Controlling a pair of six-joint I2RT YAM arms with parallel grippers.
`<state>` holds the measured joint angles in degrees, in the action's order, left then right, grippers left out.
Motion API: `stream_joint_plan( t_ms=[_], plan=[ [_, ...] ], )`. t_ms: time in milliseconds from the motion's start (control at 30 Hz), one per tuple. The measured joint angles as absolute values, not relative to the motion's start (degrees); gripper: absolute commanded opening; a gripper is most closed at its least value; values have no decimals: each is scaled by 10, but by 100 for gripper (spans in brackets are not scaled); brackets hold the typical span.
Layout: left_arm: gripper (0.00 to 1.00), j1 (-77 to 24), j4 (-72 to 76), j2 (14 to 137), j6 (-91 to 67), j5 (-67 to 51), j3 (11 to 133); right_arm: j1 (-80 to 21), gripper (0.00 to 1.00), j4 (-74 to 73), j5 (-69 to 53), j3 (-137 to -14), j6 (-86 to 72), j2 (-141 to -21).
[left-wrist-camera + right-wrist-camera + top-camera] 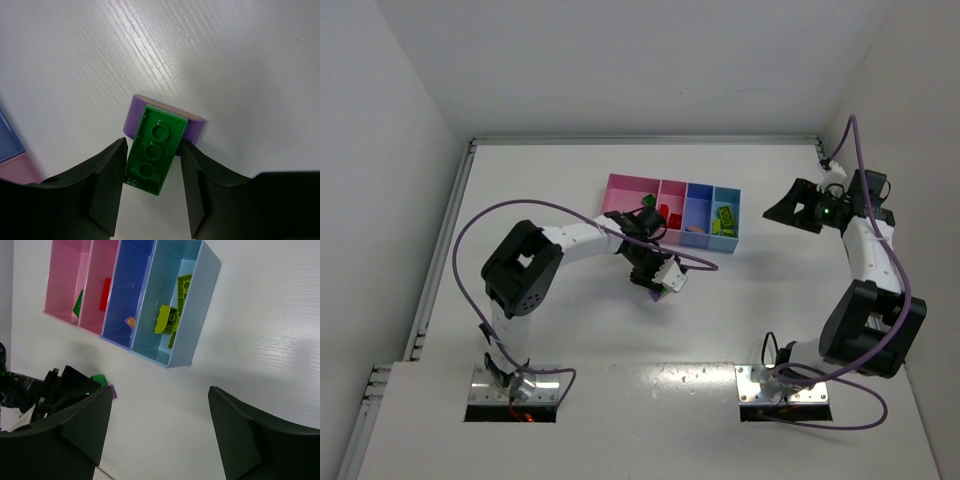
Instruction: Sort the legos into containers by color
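Observation:
My left gripper (658,283) (152,145) is shut on a green lego (154,151), its hollow underside toward the camera and both fingers touching its sides. A purple lego (194,128) is stuck to its far face, just above the table. The pair also shows in the right wrist view (101,380). The containers (620,190) stand behind. The wide pink bin holds a green lego (78,304), the narrower pink two red legos (105,294), the dark blue a small purple-and-orange piece (131,321), and the light blue yellow-green legos (176,305). My right gripper (790,206) (160,390) is open and empty, to the right of the bins.
White walls enclose the table at the back and both sides. A corner of the blue and pink bins (10,150) shows at the left edge of the left wrist view. A purple cable loops from each arm.

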<state>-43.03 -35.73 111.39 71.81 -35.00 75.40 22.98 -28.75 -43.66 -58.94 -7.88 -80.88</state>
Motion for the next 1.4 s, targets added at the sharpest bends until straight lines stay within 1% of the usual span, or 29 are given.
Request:
stream_joint_plan(
  t_ms=[100,133,200,233,300,333,433,500,533,667,767,833,967,1000,1100,1133,1300,1400],
  plan=[
    [41,-430,-359,1116,717,-353,756,230,78,-288,-436,-591,-79,-811],
    [33,-429,-359,1116,716,-355,756,230,78,-288,-436,-591,-79,-811],
    [26,-428,-358,1116,711,-358,756,230,78,-288,-437,-591,-79,-811],
    [20,-427,-357,1117,705,-359,757,230,78,-288,-437,-591,-79,-811],
    [15,-426,-356,1117,686,-364,757,226,78,-288,-443,-591,-79,-811],
    [11,-425,-353,1117,670,-369,757,223,78,-288,-448,-591,-79,-811],
    [6,-417,-333,1115,590,-401,752,203,78,-274,-476,-587,-88,-810],
    [6,-402,-265,1102,485,-438,725,175,78,-243,-494,-571,-107,-804],
    [6,-393,-251,1089,461,-444,704,160,78,-232,-503,-561,-117,-800],
    [5,-356,-65,982,195,-465,578,104,78,-192,-547,-540,-168,-797],
    [5,-332,62,933,22,-474,548,70,78,-168,-570,-538,-192,-801],
    [5,-319,129,913,-65,-482,536,39,78,-158,-573,-538,-192,-803],
    [2,-280,213,900,-199,-497,529,-40,78,-176,-564,-552,-152,-810],
    [0,-268,226,900,-224,-497,528,-58,78,-184,-558,-560,-139,-813],
    [0,-244,237,899,-267,-491,528,-104,78,-203,-531,-581,-110,-816],
    [0,-239,233,898,-273,-485,528,-114,76,-209,-520,-590,-103,-818],
    [0,-251,161,875,-233,-423,531,-149,75,-231,-466,-652,-90,-844],
    [0,-267,123,861,-196,-383,534,-167,74,-232,-444,-662,-92,-852]
  ],
)
